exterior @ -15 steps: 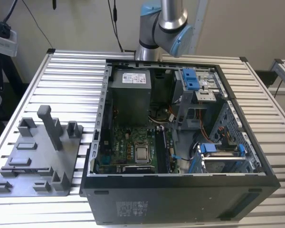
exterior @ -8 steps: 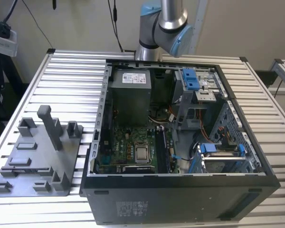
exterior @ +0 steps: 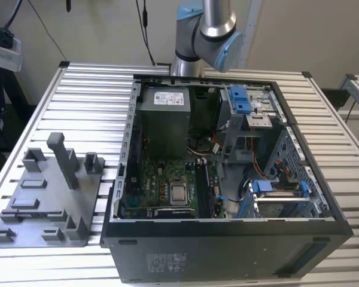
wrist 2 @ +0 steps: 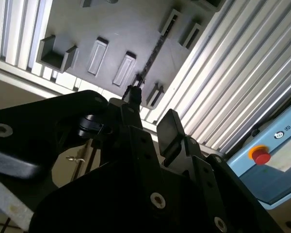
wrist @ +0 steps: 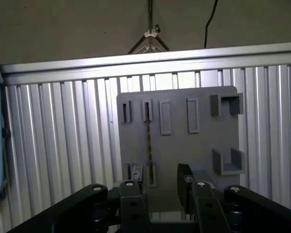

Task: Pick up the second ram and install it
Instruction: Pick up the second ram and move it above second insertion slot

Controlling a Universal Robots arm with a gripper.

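Where the exterior view is looking: holder tray (exterior: 24,230) is lying on the slatted table, toward the exterior view's left of the open computer case (exterior: 227,251).
First wrist view, second ram (wrist: 148,141): is standing on edge in the tray's slots, well apart from the gripper (wrist: 160,182).
First wrist view, fingers (wrist: 185,177): are standing apart, holding nothing.
Second wrist view, handling: the ram is showing its thin edge. It is looking light, stiff and fragile, so pinching the flat faces mid-length is appearing safest.

Place: a robotics lab bench.
Bench: slatted aluminium table (exterior: 84,95), plain wall behind.
Workpiece: open computer case (exterior: 227,245), motherboard (exterior: 161,179) exposed.
Equipment: industrial arm (exterior: 206,27) at the far side; grey holder plate (exterior: 48,203); red stop button (wrist 2: 260,155).
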